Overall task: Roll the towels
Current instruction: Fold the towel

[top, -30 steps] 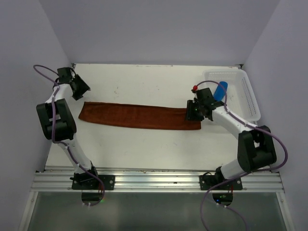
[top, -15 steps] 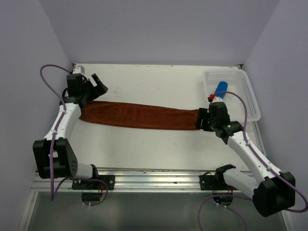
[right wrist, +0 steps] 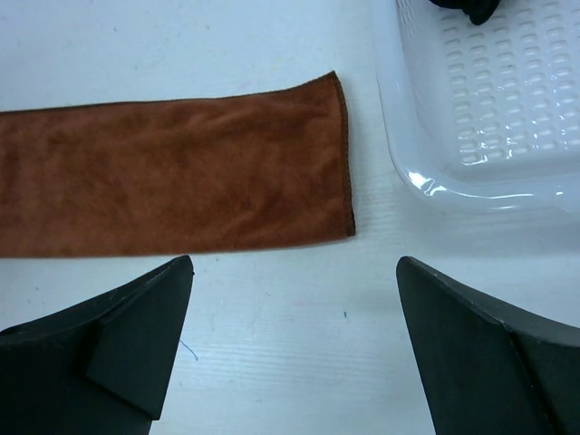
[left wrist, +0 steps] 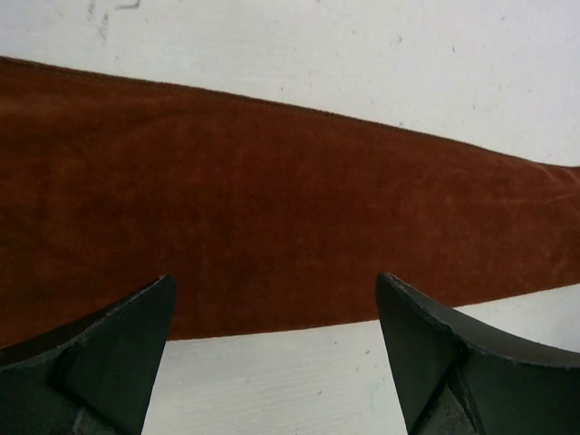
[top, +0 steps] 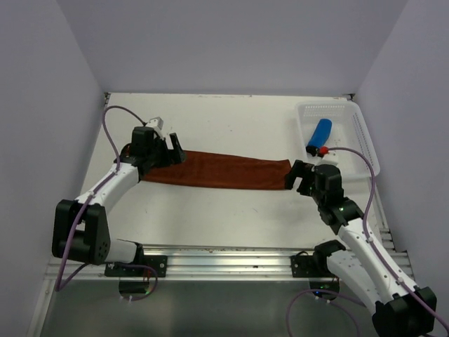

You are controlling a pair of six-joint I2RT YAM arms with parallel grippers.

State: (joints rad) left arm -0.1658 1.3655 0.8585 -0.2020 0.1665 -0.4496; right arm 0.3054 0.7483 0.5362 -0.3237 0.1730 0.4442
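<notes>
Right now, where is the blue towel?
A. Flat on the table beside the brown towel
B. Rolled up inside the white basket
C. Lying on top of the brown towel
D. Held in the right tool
B: the blue towel lies as a roll inside the white basket, apart from the brown towel stretched flat on the table.

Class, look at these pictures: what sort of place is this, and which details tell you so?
Most likely a robot test cell or lab bench, not a home. Plain pale walls box in a bare white table, the two arms are bolted to a metal rail at its near edge, and only a brown towel and white basket are laid out.
</notes>
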